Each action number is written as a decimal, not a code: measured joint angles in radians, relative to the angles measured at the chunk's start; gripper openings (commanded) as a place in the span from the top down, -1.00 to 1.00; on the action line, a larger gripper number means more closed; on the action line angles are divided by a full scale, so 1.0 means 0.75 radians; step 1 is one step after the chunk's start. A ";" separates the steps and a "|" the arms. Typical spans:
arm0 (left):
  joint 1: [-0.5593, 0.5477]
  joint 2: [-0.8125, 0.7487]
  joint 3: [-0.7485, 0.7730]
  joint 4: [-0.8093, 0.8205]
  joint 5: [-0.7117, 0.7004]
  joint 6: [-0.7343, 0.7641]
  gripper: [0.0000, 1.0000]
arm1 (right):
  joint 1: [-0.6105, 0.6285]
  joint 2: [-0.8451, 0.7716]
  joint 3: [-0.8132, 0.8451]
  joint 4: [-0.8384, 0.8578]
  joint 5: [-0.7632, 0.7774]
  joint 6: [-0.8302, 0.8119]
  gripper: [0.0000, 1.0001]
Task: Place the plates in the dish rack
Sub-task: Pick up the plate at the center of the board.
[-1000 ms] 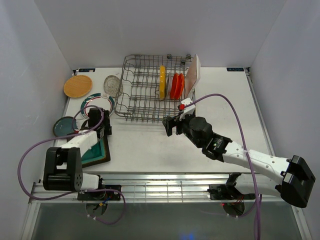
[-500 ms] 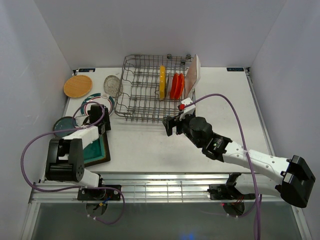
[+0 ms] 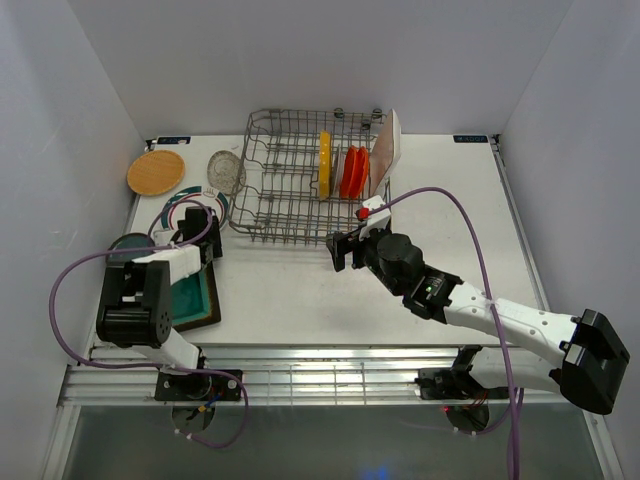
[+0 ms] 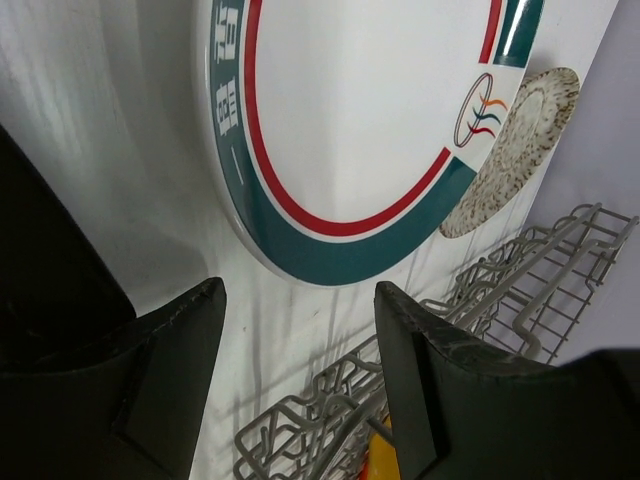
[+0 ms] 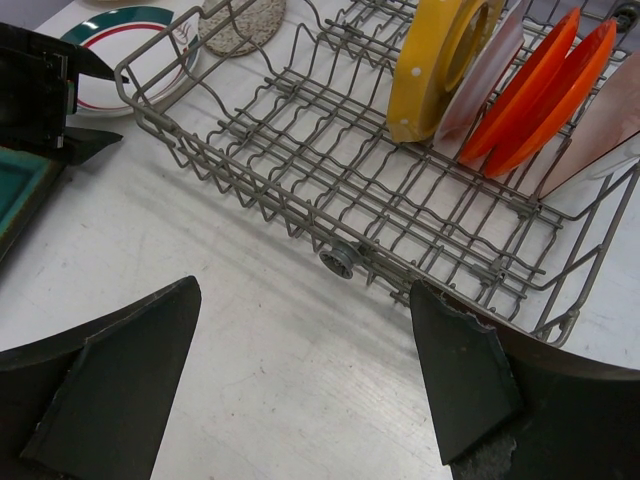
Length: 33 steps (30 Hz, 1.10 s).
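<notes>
From above, the rack (image 3: 290, 185) stands at the back middle of the desk (image 3: 300, 295). In its right half the yellow plate (image 3: 324, 165) and the orange-red plates (image 3: 352, 172) stand on edge, and a white plate (image 3: 386, 150) leans at its right end. Left of the rack lie the glass plate (image 3: 226, 172), just beside its wire, the wooden plate (image 3: 156, 172) near the far corner, the green-rimmed plate (image 3: 178, 206), the dark teal plate (image 3: 124, 243), partly under the left arm, and the square plate (image 3: 195, 298) near the front edge. The left end effector (image 3: 196, 222) sits low at the near rim of the green-rimmed plate. The right end effector (image 3: 348, 240) hangs just in front of the rack, holding nothing.

In the left wrist view, the left end effector (image 4: 300, 380) is open, its fingers (image 4: 170, 370) apart with desk and rack wire seen between them. The green-rimmed plate (image 4: 350, 130) lies flat just ahead of the tips, with no contact that can be made out. Beyond it are the speckled glass plate (image 4: 510, 150) and rack (image 4: 500, 290) wire.

In the right wrist view, the right end effector (image 5: 290, 380) is wide open and empty over bare desk, facing the rack (image 5: 330, 170). Yellow plate (image 5: 440, 60), a grey plate (image 5: 482, 72), orange-red plates (image 5: 545, 80) and white plate (image 5: 605, 120) stand side by side between the tines. At far left the left end effector (image 5: 50, 95) is beside the green-rimmed plate (image 5: 130, 35), with a corner of the square plate (image 5: 15, 190) nearer.
</notes>
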State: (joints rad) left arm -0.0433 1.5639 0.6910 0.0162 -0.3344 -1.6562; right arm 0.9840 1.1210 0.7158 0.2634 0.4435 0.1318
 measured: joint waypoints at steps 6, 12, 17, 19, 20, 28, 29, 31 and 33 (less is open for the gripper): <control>0.000 0.040 0.030 0.025 -0.037 0.016 -0.16 | 0.000 0.001 0.000 -0.001 0.001 0.001 -0.81; 0.000 0.063 0.044 0.030 -0.059 0.028 -0.06 | 0.000 0.001 0.000 -0.001 0.004 0.002 -0.81; 0.000 0.091 0.054 0.030 -0.065 0.030 -0.09 | 0.000 0.001 0.000 -0.002 0.004 0.007 -0.81; 0.000 0.103 0.058 0.030 -0.068 0.030 0.03 | 0.000 0.001 0.000 -0.002 0.004 0.010 -0.80; 0.000 0.110 0.060 0.030 -0.069 0.027 0.07 | 0.000 0.001 0.000 -0.002 0.004 0.011 -0.80; 0.000 0.146 0.069 0.031 -0.080 0.026 0.49 | 0.000 0.001 0.000 -0.002 0.004 0.016 -0.80; 0.000 0.153 0.070 0.038 -0.084 0.017 0.58 | 0.000 0.001 0.000 -0.003 0.004 0.016 -0.80; 0.004 0.157 0.075 0.055 -0.098 0.013 0.63 | 0.000 0.001 0.000 -0.003 0.004 0.016 -0.80; 0.002 0.157 0.077 0.068 -0.093 0.020 0.67 | 0.000 0.001 0.000 -0.003 0.004 0.018 -0.80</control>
State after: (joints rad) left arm -0.0418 1.6814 0.7490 0.0673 -0.4038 -1.6413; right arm 0.9840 1.1213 0.7158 0.2615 0.4465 0.1452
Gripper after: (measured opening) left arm 0.236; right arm 0.900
